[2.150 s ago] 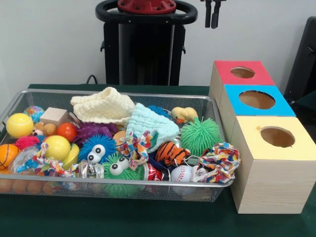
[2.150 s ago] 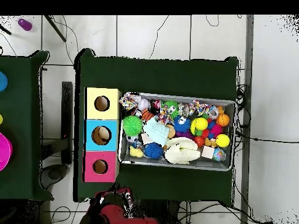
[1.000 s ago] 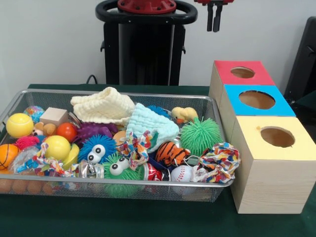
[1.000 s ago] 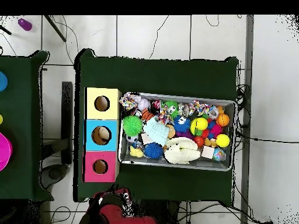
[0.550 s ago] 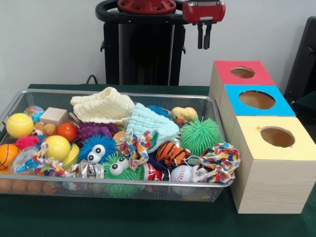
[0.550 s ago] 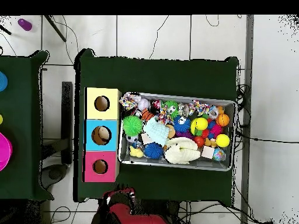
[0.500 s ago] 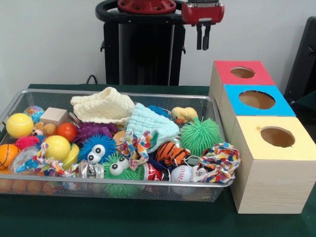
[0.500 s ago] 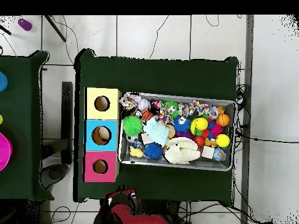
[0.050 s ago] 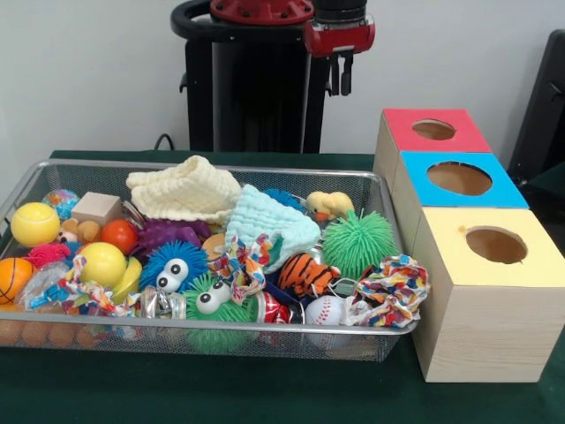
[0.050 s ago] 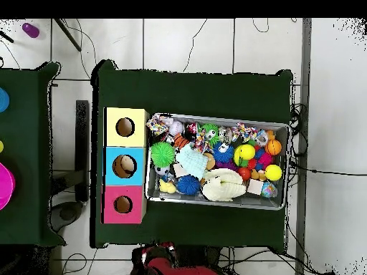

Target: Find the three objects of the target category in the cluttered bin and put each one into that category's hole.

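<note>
Three boxes: a red-topped box (image 9: 430,132), a blue-topped box (image 9: 455,181) and a yellow-topped box (image 9: 491,265) stand in a row on the counter (image 9: 265,389), each with a round hole in its top; all lie below the pincer and off to its side, the red one nearest it.
Pincer: the pincer (image 9: 339,74) hangs from a red head high above the counter's far edge, in front of the black pedestal; its two dark fingers (image 9: 347,76) point down with only a narrow gap between them, and nothing is in them.
Bin: a wire mesh bin (image 9: 212,331) sits well below the pincer, touching or just beside the row of boxes, and is packed with toys and cloths.
Nearest the pincer in the bin: a yellow duck toy (image 9: 328,205) at the bin's far wall, with a green spiky ball (image 9: 357,241) in front of it.
Further from the pincer: a cream cloth (image 9: 184,190), a pale blue cloth (image 9: 267,225), a tiger-striped toy (image 9: 303,274), a baseball (image 9: 325,310) and a patterned rag (image 9: 388,287) at the near wall.
Farthest end of the bin: a blue fuzzy toy with eyes (image 9: 171,265), a green fuzzy toy with eyes (image 9: 210,305), yellow balls (image 9: 35,223), an orange ball (image 9: 11,278) and a wooden block (image 9: 95,208).
Overhead view: only the arm's red and black top (image 10: 168,263) shows at the edge, outside the counter; the pincer itself cannot be made out there.
</note>
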